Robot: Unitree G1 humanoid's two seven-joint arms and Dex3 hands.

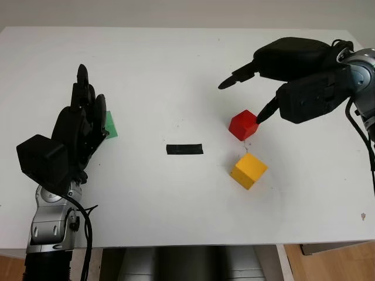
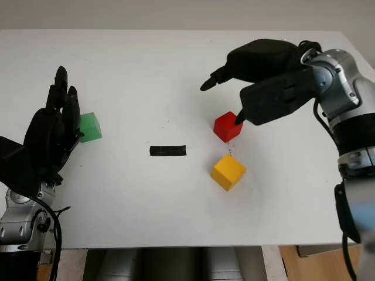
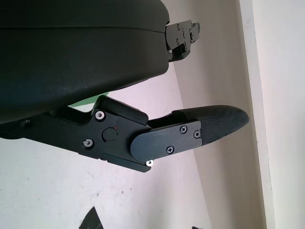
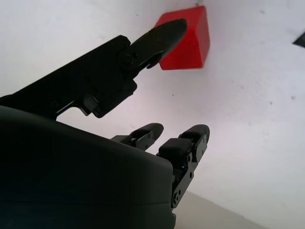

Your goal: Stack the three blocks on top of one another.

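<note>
A red block (image 1: 243,124) sits right of the table's middle, with a yellow block (image 1: 248,170) just in front of it, nearer me. A green block (image 2: 89,127) lies at the left, partly behind my left hand (image 1: 82,111), which is open beside it. My right hand (image 1: 258,88) is open and hovers over the red block from the right. Its thumb tip (image 4: 167,31) is at the block's (image 4: 186,40) right upper edge, while the other fingers (image 1: 234,77) reach out past the block's far side. Nothing is held.
A short strip of black tape (image 1: 184,148) lies on the white table (image 1: 176,76) between the green block and the red one. The table's front edge (image 1: 193,246) runs below the arms.
</note>
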